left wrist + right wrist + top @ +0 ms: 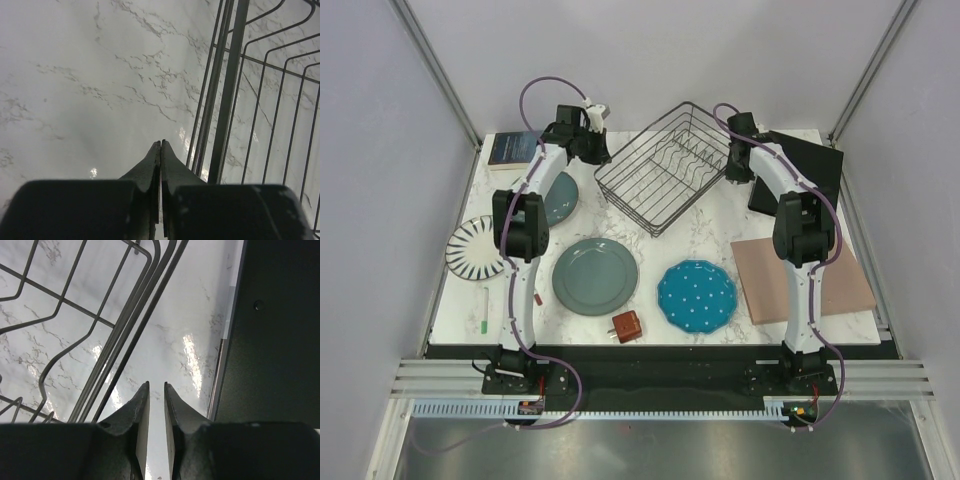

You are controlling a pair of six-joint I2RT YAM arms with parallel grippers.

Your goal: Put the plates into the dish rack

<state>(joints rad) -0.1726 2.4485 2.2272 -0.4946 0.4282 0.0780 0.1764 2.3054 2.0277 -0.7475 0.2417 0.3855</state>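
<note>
The black wire dish rack (665,165) stands empty at the back middle, turned at an angle. Four plates lie flat on the table: white striped (472,247), dark teal (560,197) partly under the left arm, grey-green (595,275), and blue dotted (696,295). My left gripper (598,152) is shut and empty, low beside the rack's left side; its wrist view shows the closed tips (161,143) next to the rack wires (230,90). My right gripper (738,172) is at the rack's right side, empty, with a narrow gap between its fingers (156,386) and the rack wires (125,315) on its left.
A flat black panel (810,170) (280,330) lies at the back right, close to the right gripper. A pink square board (800,280) is under the right arm. A dark book (515,148) is at the back left. A small brown block (626,325) and a pen (485,310) lie near the front.
</note>
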